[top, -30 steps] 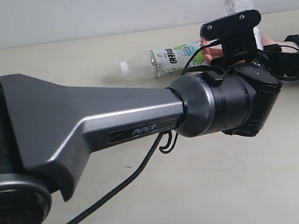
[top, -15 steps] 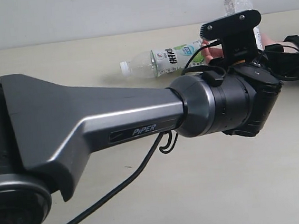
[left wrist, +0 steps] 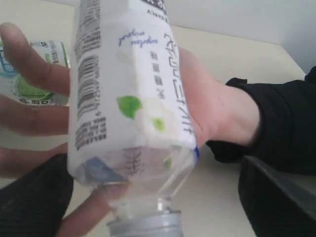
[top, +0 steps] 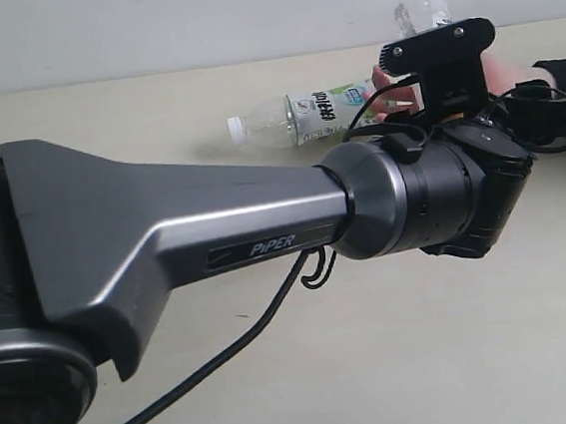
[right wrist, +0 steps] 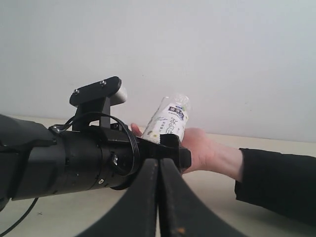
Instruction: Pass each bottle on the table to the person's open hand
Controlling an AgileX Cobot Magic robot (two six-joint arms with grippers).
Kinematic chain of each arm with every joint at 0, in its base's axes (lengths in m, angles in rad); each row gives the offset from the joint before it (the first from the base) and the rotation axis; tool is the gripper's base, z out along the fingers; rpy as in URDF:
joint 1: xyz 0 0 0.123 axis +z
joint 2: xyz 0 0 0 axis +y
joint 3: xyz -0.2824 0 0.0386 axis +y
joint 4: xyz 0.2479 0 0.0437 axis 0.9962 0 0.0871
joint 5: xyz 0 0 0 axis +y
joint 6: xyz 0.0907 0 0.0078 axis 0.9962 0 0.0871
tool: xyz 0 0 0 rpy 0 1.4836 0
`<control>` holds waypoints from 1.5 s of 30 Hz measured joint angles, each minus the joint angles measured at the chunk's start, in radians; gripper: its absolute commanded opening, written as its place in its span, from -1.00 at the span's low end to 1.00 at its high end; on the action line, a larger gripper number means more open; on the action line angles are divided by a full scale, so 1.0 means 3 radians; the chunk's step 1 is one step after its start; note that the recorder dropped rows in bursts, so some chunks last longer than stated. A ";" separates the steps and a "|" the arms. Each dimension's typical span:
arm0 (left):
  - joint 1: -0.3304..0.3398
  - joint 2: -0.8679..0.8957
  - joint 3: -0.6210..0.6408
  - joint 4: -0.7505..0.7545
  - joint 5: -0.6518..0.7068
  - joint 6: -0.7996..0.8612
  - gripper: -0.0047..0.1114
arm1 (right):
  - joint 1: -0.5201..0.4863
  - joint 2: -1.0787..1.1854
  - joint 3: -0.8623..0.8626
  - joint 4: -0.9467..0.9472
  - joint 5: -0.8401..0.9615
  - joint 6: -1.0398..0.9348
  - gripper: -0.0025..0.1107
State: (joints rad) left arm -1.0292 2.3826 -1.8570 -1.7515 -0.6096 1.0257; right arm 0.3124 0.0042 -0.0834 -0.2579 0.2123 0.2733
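A clear bottle (left wrist: 128, 89) with a white floral label rests in the person's open hand (left wrist: 217, 108), cap end toward my left wrist camera. My left gripper (left wrist: 153, 207) is open, with its dark fingers (left wrist: 276, 192) standing wide on either side of the bottle's neck and a gap on both sides. In the exterior view this bottle's base (top: 419, 8) sticks up behind my left wrist, near the hand (top: 506, 75). A green-white labelled bottle (top: 304, 115) lies on its side on the table (top: 426, 339). My right gripper (right wrist: 159, 197) is shut and empty, well short of the hand (right wrist: 202, 148).
My left arm (top: 185, 231) fills the left and middle of the exterior view and hides much of the table. The person's black sleeve (right wrist: 276, 177) reaches in from the right. A pale wall (top: 194, 20) stands behind the table's far edge.
The floral bottle's upper end has tipped to the left and the hand has shifted with it. My left arm has stayed in place. The right gripper has not moved.
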 measured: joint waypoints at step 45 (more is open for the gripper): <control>-0.1358 -0.2408 0.1753 -0.0013 -0.1995 0.2298 -0.92 | 0.0000 0.0000 0.0000 0.0000 0.0005 0.0000 -0.96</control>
State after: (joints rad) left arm -1.4368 1.6602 -1.3311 -1.7555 -1.2082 1.7150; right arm 0.3124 0.0042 -0.0834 -0.2579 0.2139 0.2733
